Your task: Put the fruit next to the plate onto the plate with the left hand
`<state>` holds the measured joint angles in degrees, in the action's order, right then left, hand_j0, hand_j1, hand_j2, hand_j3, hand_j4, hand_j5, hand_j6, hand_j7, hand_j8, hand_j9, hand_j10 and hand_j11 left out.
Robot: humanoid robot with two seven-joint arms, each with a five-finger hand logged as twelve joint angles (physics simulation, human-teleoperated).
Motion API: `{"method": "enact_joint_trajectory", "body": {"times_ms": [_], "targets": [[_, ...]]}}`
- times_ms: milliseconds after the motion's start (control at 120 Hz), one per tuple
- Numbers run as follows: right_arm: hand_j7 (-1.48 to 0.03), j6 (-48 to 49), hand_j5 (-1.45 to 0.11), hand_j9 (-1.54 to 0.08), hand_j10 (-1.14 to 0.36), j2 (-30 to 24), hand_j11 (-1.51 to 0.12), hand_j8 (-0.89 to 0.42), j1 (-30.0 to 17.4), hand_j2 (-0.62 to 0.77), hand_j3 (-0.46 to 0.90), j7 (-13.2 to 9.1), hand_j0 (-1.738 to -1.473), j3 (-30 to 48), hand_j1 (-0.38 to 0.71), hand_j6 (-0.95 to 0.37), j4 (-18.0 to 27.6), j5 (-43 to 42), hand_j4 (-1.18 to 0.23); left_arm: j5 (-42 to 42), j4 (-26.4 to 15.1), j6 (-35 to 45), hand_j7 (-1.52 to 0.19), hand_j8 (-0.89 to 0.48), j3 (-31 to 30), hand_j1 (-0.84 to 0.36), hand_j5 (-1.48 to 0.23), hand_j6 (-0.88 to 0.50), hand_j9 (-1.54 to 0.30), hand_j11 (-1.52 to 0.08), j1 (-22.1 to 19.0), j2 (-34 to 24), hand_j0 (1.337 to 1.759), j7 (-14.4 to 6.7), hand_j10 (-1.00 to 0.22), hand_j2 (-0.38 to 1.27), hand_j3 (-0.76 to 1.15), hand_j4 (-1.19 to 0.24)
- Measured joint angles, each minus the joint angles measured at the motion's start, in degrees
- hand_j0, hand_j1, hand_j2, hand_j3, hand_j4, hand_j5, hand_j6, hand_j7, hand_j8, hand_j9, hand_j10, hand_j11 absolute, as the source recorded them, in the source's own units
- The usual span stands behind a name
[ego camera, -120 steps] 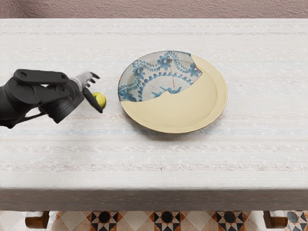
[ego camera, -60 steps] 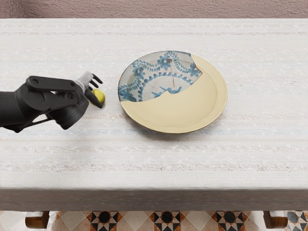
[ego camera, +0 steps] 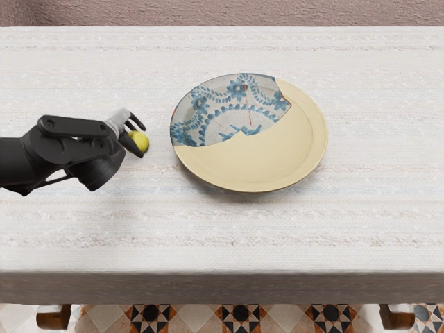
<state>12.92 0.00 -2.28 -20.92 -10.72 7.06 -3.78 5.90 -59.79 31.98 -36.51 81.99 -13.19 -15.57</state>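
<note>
A small yellow fruit [ego camera: 141, 141] lies on the white tablecloth just left of the plate [ego camera: 277, 152], a round dish that is part blue-patterned and part plain cream. My left hand [ego camera: 132, 134] comes in from the left edge on a black arm. Its dark fingers [ego camera: 136, 124] curl over the top of the fruit, the thumb sits under its near side, and the hand covers the fruit's left half. A narrow gap of cloth separates the fruit from the plate's rim. The right arm is out of view.
The long table [ego camera: 347, 222] runs the full width of the view, its front edge near the bottom. A patterned tile floor [ego camera: 239, 319] shows below it.
The left hand was already at the fruit, and its spread fingers have curled in around it. The fruit has shifted slightly left on the cloth.
</note>
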Motion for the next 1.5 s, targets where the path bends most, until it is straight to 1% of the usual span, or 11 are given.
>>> {"method": "enact_joint_trajectory", "body": {"times_ms": [242, 250, 283, 858, 1050, 1175, 1183, 1225, 1375, 1425, 1500], "targets": [[0.00, 0.0, 0.00, 0.00, 0.00, 0.0, 0.00, 0.00, 0.0, 0.00, 0.00, 0.0, -1.658, 0.0, -0.35, 0.00, 0.0, 0.0, 0.00, -0.4, 0.3, 0.0, -0.80, -0.52, 0.0, -0.27, -0.80, -0.49, -0.80, -0.81, 0.5, -0.4, 1.657, 0.0, -0.60, 0.33, 0.00, -0.60], [0.00, 0.0, 0.00, 0.00, 0.00, 0.0, 0.00, 0.00, 0.0, 0.00, 0.00, 0.0, -1.658, 0.0, -0.35, 0.00, 0.0, 0.0, 0.00, -0.5, 0.3, 0.0, -0.80, -0.52, 0.0, -0.26, -0.80, -0.49, -0.80, -0.81, 0.6, -0.5, 1.656, 0.0, -0.60, 0.29, 0.00, -0.60], [0.00, 0.0, 0.00, 0.00, 0.00, 0.0, 0.00, 0.00, 0.0, 0.00, 0.00, 0.0, -1.658, 0.0, -0.35, 0.00, 0.0, 0.0, 0.00, -0.5, 0.3, 0.0, -0.80, -0.51, 0.0, -0.28, -0.80, -0.49, -0.80, -0.80, 1.2, -0.5, 1.657, 0.0, -0.60, 0.36, 0.00, -0.60], [0.00, 0.0, 0.00, 0.00, 0.00, 0.0, 0.00, 0.00, 0.0, 0.00, 0.00, 0.0, -1.658, 0.0, -0.35, 0.00, 0.0, 0.0, 0.00, -1.0, 0.3, -0.2, -0.78, -0.52, 0.6, -0.30, -0.79, -0.49, -0.79, -0.79, 10.7, 0.1, 1.658, 0.2, -0.60, 0.37, 0.00, -0.60], [0.00, 0.0, 0.00, 0.00, 0.00, 0.0, 0.00, 0.00, 0.0, 0.00, 0.00, 0.0, -1.658, 0.0, -0.35, 0.00, 0.0, 0.0, 0.00, -1.8, 0.2, -0.2, -0.78, -0.51, 0.8, -0.30, -0.79, -0.49, -0.78, -0.78, 13.0, 7.2, 1.658, 0.3, -0.60, 0.39, 0.00, -0.60], [0.00, 0.0, 0.00, 0.00, 0.00, 0.0, 0.00, 0.00, 0.0, 0.00, 0.00, 0.0, -1.658, 0.0, -0.35, 0.00, 0.0, 0.0, 0.00, -2.7, 0.0, -0.3, -0.78, -0.53, 1.6, -0.31, -0.79, -0.48, -0.78, -0.78, 13.2, 9.6, 1.658, 0.3, -0.60, 0.42, 0.00, -0.59], [0.00, 0.0, 0.00, 0.00, 0.00, 0.0, 0.00, 0.00, 0.0, 0.00, 0.00, 0.0, -1.658, 0.0, -0.35, 0.00, 0.0, 0.0, 0.00, -2.7, 0.0, -0.3, -0.78, -0.54, 1.7, -0.29, -0.79, -0.49, -0.78, -0.78, 13.2, 9.6, 1.658, 0.3, -0.60, 0.34, 0.00, -0.59], [0.00, 0.0, 0.00, 0.00, 0.00, 0.0, 0.00, 0.00, 0.0, 0.00, 0.00, 0.0, -1.658, 0.0, -0.35, 0.00, 0.0, 0.0, 0.00, -2.8, -0.1, -0.4, -0.76, -0.53, 1.9, -0.28, -0.78, -0.48, -0.76, -0.76, 13.2, 10.1, 1.658, 0.3, -0.58, 0.34, 0.00, -0.58], [0.00, 0.0, 0.00, 0.00, 0.00, 0.0, 0.00, 0.00, 0.0, 0.00, 0.00, 0.0, -1.658, 0.0, -0.35, 0.00, 0.0, 0.0, 0.00, -2.9, -0.6, -1.0, -0.39, -0.27, 3.0, 0.03, -0.39, -0.25, -0.39, -0.39, 14.4, 10.0, 1.658, 0.4, -0.30, 0.17, 0.00, -0.29], [0.00, 0.0, 0.00, 0.00, 0.00, 0.0, 0.00, 0.00, 0.0, 0.00, 0.00, 0.0, -1.658, 0.0, -0.35, 0.00, 0.0, 0.0, 0.00, -2.9, -0.8, -3.7, -0.31, -0.22, 3.9, 0.10, -0.31, -0.19, -0.31, -0.31, 15.0, 9.2, 1.658, 0.4, -0.23, 0.13, 0.00, -0.23], [0.00, 0.0, 0.00, 0.00, 0.00, 0.0, 0.00, 0.00, 0.0, 0.00, 0.00, 0.0, -1.658, 0.0, -0.35, 0.00, 0.0, 0.0, 0.00, -2.9, -0.9, -9.6, -0.22, -0.15, 6.0, 0.17, -0.22, -0.14, -0.22, -0.22, 15.1, 4.8, 1.658, 0.4, -0.17, 0.09, 0.00, -0.17]]}}
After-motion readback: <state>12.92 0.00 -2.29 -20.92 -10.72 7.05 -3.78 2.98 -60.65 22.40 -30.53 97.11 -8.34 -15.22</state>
